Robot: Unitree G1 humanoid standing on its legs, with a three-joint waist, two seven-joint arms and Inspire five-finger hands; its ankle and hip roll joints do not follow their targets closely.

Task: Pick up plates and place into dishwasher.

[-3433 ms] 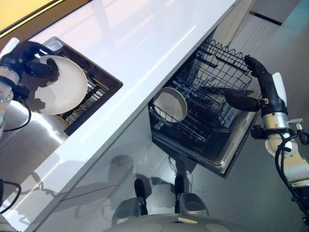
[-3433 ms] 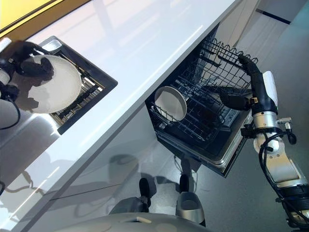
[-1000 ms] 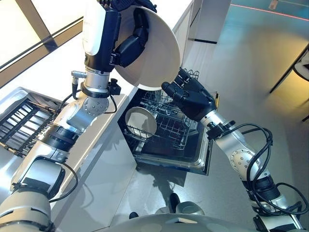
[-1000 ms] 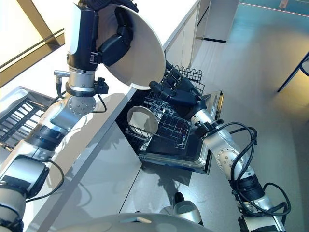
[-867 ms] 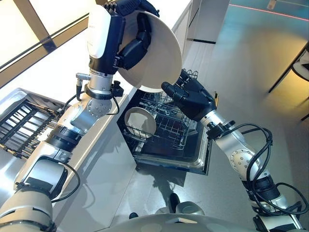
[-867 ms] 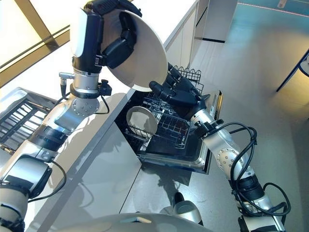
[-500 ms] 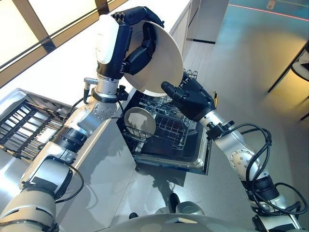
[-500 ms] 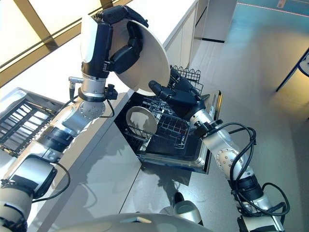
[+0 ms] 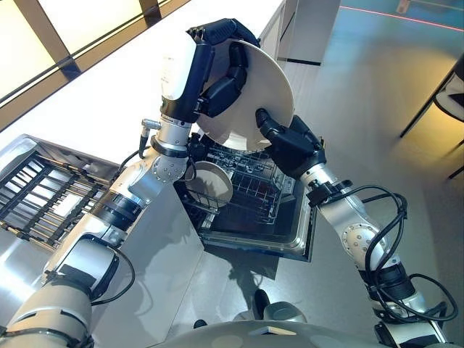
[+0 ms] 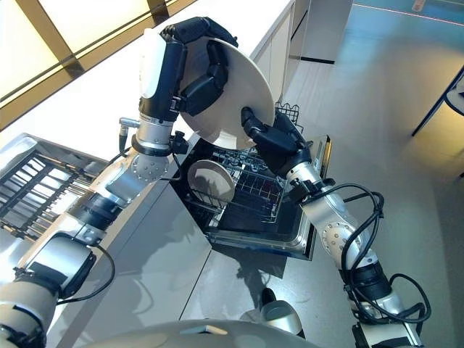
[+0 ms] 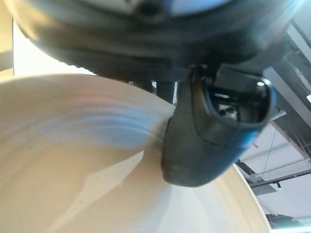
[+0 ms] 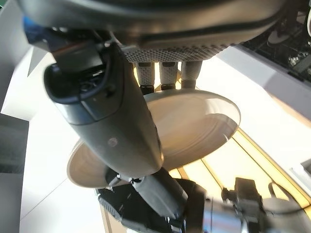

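The left robot hand [image 9: 221, 76] has its fingers curled round the rim of a cream plate [image 9: 264, 98], held on edge above the open dishwasher [image 9: 254, 196]. At the plate's 5 o'clock edge, the right robot hand [image 9: 290, 145] touches it with its thumb against the rim, fingers behind it. A second plate [image 9: 210, 185] stands in the rack [image 9: 264, 190].
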